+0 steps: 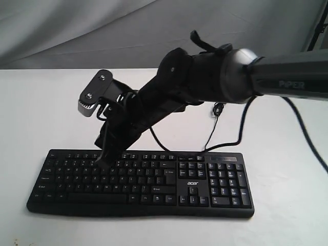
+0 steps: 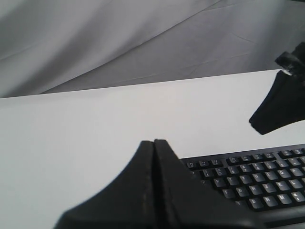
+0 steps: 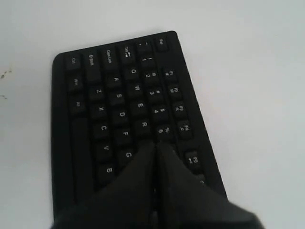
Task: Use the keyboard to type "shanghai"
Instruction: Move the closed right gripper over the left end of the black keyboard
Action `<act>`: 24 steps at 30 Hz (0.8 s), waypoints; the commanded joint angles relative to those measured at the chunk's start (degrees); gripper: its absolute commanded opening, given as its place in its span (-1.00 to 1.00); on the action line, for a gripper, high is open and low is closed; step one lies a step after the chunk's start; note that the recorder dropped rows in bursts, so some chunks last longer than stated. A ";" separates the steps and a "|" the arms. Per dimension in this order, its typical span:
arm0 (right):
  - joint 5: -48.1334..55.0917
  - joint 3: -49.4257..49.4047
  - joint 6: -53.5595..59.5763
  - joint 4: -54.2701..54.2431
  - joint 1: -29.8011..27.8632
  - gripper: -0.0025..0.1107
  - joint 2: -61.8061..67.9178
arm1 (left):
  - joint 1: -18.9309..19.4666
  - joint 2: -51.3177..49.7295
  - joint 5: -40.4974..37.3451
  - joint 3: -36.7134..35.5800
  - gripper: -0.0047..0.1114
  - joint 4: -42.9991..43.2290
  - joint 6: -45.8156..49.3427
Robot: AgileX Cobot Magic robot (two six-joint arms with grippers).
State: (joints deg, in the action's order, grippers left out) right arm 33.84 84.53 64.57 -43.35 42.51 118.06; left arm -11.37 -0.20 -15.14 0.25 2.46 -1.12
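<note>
You've got the keyboard [image 1: 141,182] front-centre on the smooth white desk [image 1: 41,113]. It's matte black plastic, a flat wide rectangle with white legends and an acer logo [image 1: 192,183]. Long axis runs left-right in the exterior view, numpad at the right end. Your right jaws are clenched, tip over the left letter keys near R. Left jaws are clenched too, held up well above the desk.

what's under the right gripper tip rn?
The keyboard: the right gripper, shut, has its tip among the R key, 5 key and G key. The key directly beneath is covered, so its legend can't be read, but it isn't pressed.
</note>
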 commanded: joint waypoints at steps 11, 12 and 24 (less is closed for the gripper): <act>7.97 24.80 -13.25 15.18 6.92 -0.96 16.47 | -0.23 0.20 0.27 -0.25 -0.92 0.04 -0.16; 9.52 26.20 -13.25 15.18 7.04 -0.96 17.31 | -0.23 0.20 0.27 -0.25 -0.92 0.04 -0.16; 10.39 27.97 -15.76 17.30 7.67 -0.96 19.68 | -0.23 0.20 0.27 -0.25 -0.92 0.04 -0.16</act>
State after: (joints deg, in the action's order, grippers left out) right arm 44.16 112.07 49.44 -26.39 49.97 137.98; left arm -11.37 -0.20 -15.14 0.25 2.46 -1.12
